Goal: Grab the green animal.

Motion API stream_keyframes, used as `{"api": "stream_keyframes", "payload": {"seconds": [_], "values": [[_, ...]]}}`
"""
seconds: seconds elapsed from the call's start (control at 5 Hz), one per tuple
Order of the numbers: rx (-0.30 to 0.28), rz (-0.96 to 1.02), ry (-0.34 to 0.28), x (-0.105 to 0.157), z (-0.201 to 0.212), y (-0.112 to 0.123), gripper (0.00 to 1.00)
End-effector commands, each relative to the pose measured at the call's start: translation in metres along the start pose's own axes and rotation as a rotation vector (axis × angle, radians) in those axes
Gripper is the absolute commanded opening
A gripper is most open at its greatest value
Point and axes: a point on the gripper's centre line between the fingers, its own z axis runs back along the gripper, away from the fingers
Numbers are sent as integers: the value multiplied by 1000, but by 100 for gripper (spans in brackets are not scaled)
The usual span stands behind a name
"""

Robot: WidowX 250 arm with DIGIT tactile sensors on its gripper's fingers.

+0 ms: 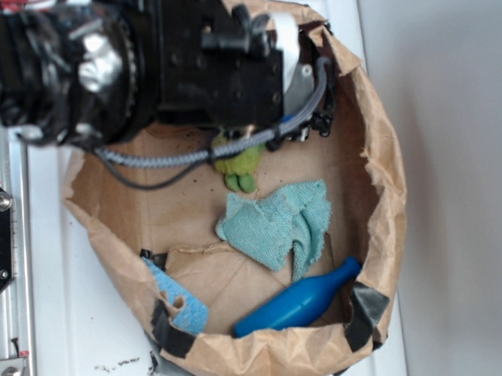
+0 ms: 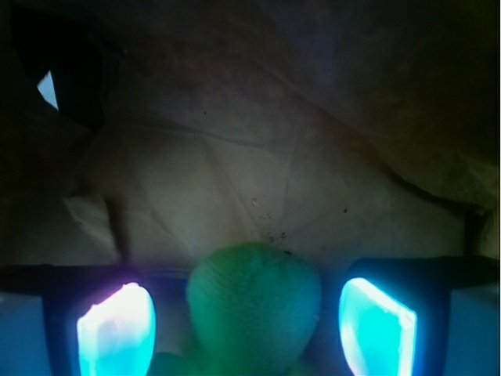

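Gaps show either side of the green animal [image 2: 254,301] between the pads [image 2: 117,329]. Paper wall [image 1: 382,150] close behind, teal cloth [image 1: 277,224] just beside

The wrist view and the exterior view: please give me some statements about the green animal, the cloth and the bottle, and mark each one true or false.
1. The green animal sits between the two fingers in the wrist view. True.
2. The fingers are pressed shut on the green animal. False: a gap shows on both sides of its head.
3. The teal cloth covers the green animal. False: in the exterior view the cloth lies beside it, apart.
4. The blue bottle lies on its side in the paper bag. True.
5. The bottle touches the green animal. False: the cloth lies between them.
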Motion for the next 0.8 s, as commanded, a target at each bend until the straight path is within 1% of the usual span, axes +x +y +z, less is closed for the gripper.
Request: {"api": "stream_keyframes", "payload": {"seconds": [0.0,0.4,0.6], "values": [[-33,-71,-72,-20,-2,6,0],[-56,-55,-94,-19,-3,5,0],[-89,-89,-80,-12,6,4,0]]}}
